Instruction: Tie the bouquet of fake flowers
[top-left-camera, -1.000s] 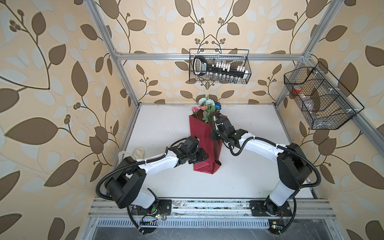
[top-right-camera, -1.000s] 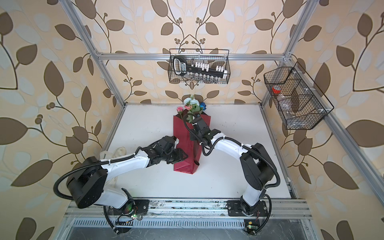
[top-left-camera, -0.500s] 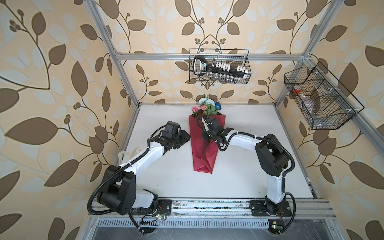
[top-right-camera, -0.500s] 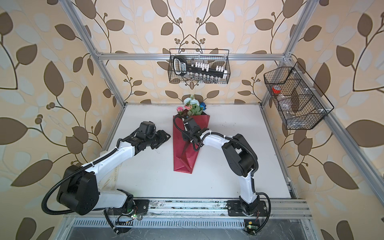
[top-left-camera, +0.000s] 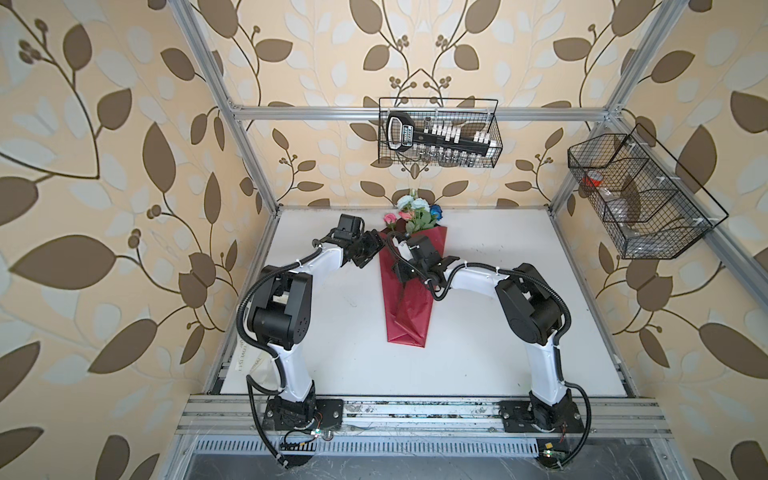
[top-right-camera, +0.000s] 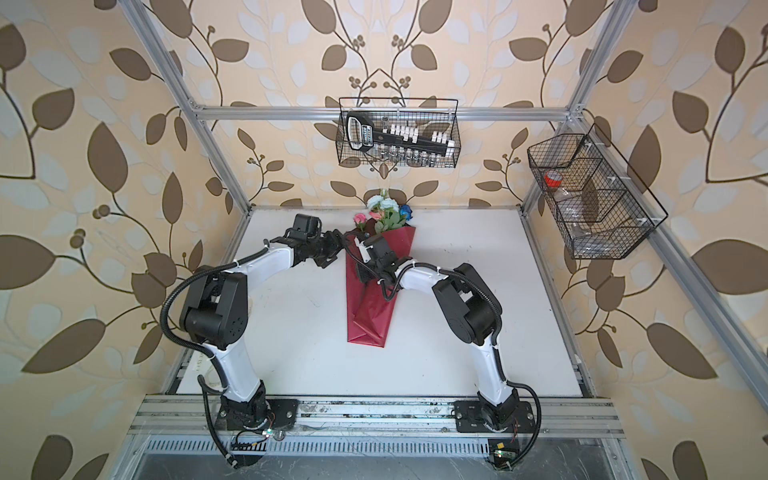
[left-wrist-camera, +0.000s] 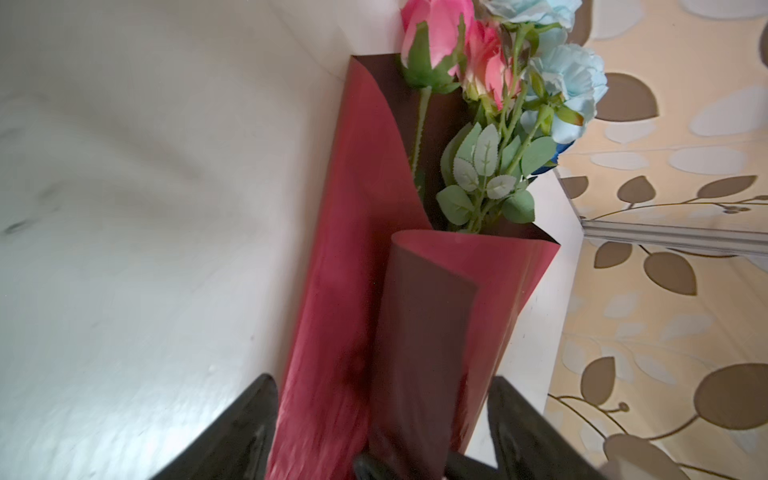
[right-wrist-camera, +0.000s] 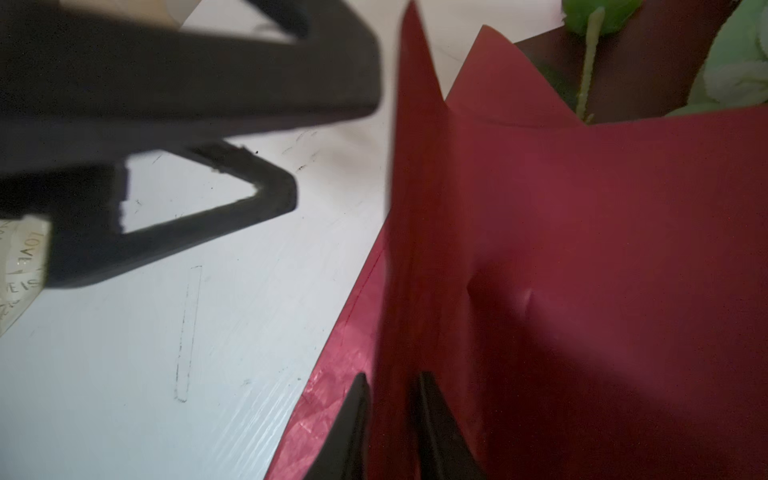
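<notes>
Both arms are in over the middle of the white surface (top-left-camera: 498, 291), meeting at the wrapped bunch. The bouquet of fake flowers (top-left-camera: 415, 212) lies toward the far edge of the surface. In both top views its pink, pale-blue and dark-blue heads poke out of the wide end of the red wrapping sheet (top-left-camera: 409, 316), which tapers down toward the near side.

The left claw (left-wrist-camera: 382, 386) stands spread wide. In the left wrist view one black finger sits on each side of the rolled sheet, and the blooms (left-wrist-camera: 498, 104) and green leaves rise beyond it. In a top view the left claw (top-right-camera: 332, 249) sits right at the sheet's left edge.

The right claw (right-wrist-camera: 390, 386) has its fingers only narrowly apart, with an upright fold of the sheet (right-wrist-camera: 582, 249) running between them. Whether they actually press it, I cannot tell. From above, the right claw (top-left-camera: 402, 272) is down on the upper half of the wrap. A scrap of cream printed ribbon (right-wrist-camera: 20, 270) shows at the edge of the right wrist view, beside the left claw's fingers.
</notes>
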